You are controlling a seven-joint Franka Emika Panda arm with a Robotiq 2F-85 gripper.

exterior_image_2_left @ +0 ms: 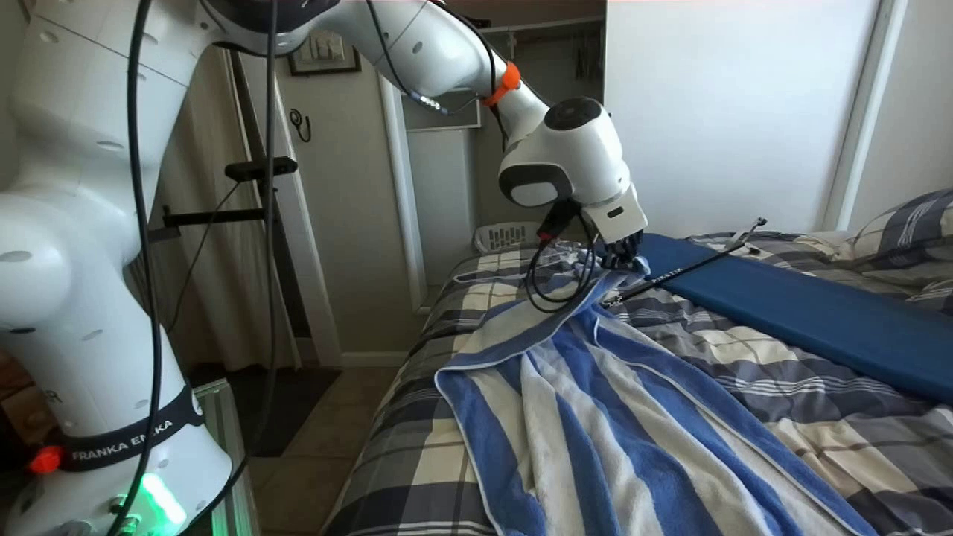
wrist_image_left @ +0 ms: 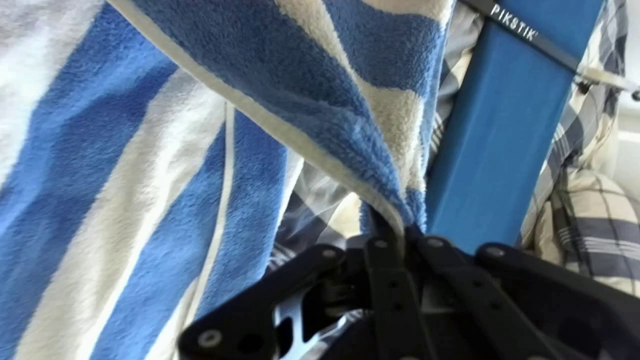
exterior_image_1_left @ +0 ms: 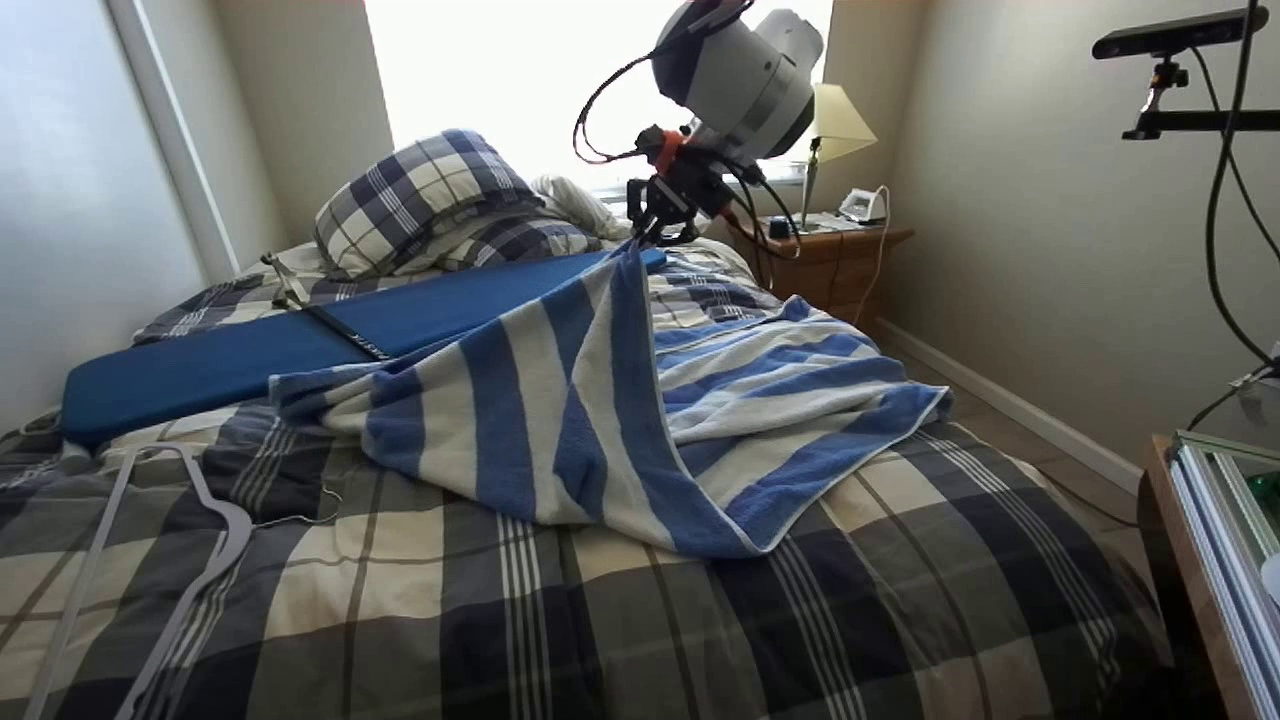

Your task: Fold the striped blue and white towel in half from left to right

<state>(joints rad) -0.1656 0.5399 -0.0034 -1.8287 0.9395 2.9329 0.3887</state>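
The striped blue and white towel lies over the plaid bed, with one part pulled up into a peak. At that peak my gripper is shut on the towel's edge, above the bed. In an exterior view the gripper pinches the far end of the towel, and the rest spreads toward the camera in long folds. The wrist view shows the pale hem of the towel running between the closed fingers of the gripper; the fingertips themselves are partly hidden by cloth.
Beside the towel lies a long solid-blue mat, with a black PIKSTIK stick across it. A white hanger rests on the plaid bedspread. Pillows are piled near the window. A lamp stands on the nightstand.
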